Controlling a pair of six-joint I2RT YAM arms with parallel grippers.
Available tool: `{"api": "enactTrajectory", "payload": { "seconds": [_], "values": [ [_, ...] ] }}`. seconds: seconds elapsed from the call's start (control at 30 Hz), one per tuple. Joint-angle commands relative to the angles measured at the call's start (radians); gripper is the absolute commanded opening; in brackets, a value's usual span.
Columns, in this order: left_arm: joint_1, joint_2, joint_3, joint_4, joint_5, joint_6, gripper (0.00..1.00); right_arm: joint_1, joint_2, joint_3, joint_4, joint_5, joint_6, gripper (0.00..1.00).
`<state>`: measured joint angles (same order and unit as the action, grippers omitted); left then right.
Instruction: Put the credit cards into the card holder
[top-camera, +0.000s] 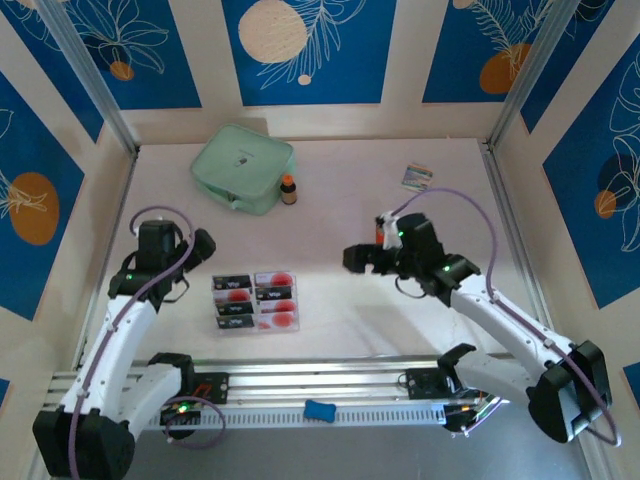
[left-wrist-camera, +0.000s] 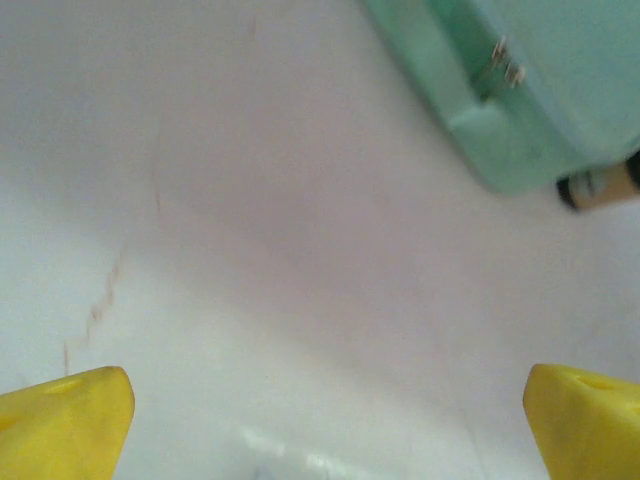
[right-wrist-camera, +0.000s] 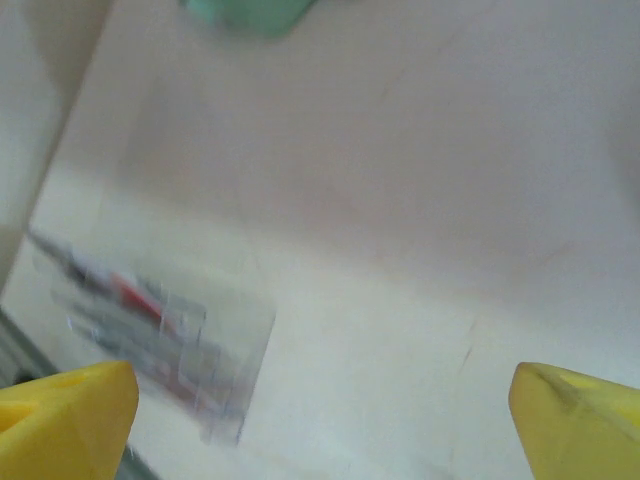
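The credit cards (top-camera: 255, 300) lie flat in two neat columns, dark ones and pale ones mixed in both. They rest on the table (top-camera: 340, 190) between the two arms, near the front rail (top-camera: 330, 378). The left gripper (top-camera: 200, 246) is just left of them and the right gripper (top-camera: 357, 258) is farther off to their right. Both have their fingers spread wide and released. Toward the back sits a mint-green pouch (top-camera: 243, 167) with a small bottle (top-camera: 288, 189) just beside it, and a multicoloured packet (top-camera: 417, 177) lies well apart. An orange patch (top-camera: 382, 229) peeks out behind the right wrist, too hidden by the arm to identify. A blue object (top-camera: 320, 410) lies by the rail.
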<state>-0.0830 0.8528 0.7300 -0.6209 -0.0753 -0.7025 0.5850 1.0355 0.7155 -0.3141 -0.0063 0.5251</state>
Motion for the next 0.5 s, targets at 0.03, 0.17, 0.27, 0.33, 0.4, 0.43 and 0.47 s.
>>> {"api": "enactTrajectory", "payload": {
  "seconds": [0.03, 0.17, 0.27, 0.33, 0.4, 0.43, 0.47],
  "values": [
    [0.007, -0.073, -0.066, -0.113, 0.167, -0.093, 1.00, 0.203, 0.023, -0.044, -0.060, 0.165, 0.035, 0.96],
    [0.005, -0.129, -0.116, -0.131, 0.201, -0.103, 1.00, 0.381, 0.104, -0.039, -0.050, 0.286, 0.064, 0.96],
    [0.007, -0.141, -0.124, -0.122, 0.208, -0.104, 1.00, 0.472, 0.173, -0.030, -0.022, 0.324, 0.075, 0.96],
    [0.005, -0.131, -0.127, -0.102, 0.230, -0.105, 1.00, 0.519, 0.227, -0.012, -0.015, 0.353, 0.078, 0.96],
    [0.005, -0.115, -0.131, -0.076, 0.257, -0.110, 1.00, 0.557, 0.278, 0.013, -0.017, 0.380, 0.082, 0.96],
    [0.006, -0.105, -0.131, -0.062, 0.269, -0.112, 1.00, 0.573, 0.304, 0.028, -0.016, 0.389, 0.082, 0.96],
    [0.006, -0.096, -0.132, -0.056, 0.275, -0.116, 1.00, 0.586, 0.327, 0.041, -0.013, 0.397, 0.083, 0.96]
  ]
}}
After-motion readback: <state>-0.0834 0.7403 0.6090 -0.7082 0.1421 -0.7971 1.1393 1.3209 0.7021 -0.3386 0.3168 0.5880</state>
